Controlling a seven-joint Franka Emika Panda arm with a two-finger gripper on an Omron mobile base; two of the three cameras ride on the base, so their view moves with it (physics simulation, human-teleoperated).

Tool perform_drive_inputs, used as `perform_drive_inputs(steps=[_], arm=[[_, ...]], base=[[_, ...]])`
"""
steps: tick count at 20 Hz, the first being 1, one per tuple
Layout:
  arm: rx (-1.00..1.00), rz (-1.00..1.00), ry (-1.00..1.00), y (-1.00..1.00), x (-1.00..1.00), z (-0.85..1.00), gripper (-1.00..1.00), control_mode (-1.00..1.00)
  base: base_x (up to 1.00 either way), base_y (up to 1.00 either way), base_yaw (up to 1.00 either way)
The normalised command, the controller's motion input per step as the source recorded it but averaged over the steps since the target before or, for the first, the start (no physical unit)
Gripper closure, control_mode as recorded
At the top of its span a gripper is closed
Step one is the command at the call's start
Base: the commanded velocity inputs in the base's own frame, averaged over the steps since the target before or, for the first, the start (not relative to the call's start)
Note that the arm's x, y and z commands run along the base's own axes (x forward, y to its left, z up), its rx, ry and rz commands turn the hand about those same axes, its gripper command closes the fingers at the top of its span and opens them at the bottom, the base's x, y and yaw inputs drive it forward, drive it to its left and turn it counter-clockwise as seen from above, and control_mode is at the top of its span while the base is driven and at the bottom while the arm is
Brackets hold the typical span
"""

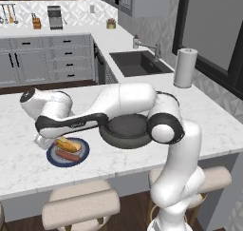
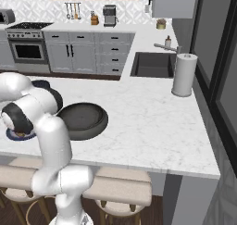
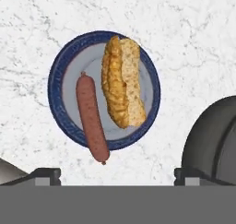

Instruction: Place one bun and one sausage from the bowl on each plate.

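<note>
A navy-rimmed plate (image 3: 69, 61) lies on the white marble counter, straight below my hand. A split golden bun (image 3: 122, 82) lies on it, with a reddish-brown sausage (image 3: 92, 119) beside it whose one end hangs over the rim. The same plate (image 1: 83, 154) sits near the counter's front edge, and part of it (image 2: 11, 135) peeks out behind the arm. My gripper (image 3: 116, 176) hangs above it, open, with nothing between the fingers; from the left it is the gripper (image 1: 42, 140). The wide dark bowl (image 3: 216, 140) stands just beside the plate; this bowl (image 2: 83, 121) looks bare inside.
A paper towel roll (image 1: 185, 67) stands at the counter's far right, near a dark sink (image 1: 137, 63) with a faucet. Padded stools (image 1: 80, 208) sit under the counter's front edge. The arm's elbow (image 1: 163, 128) covers part of the bowl (image 1: 126, 132).
</note>
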Motion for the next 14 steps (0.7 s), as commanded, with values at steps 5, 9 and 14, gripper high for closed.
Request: perform_drive_inputs(steps=[5, 9, 14], arm=[[0.04, 0.00, -0.58, -0.95, -1.00, 1.00, -1.00, -1.00], [0.18, 0.00, -0.42, -1.00, -1.00, 0.87, -1.00, -1.00], [0.06, -0.03, -0.04, -0.25, -0.20, -0.01, -1.00, -1.00]], base=[[0.00, 0.00, 0.00], [0.00, 0.00, 0.00], [0.00, 0.00, 0.00]])
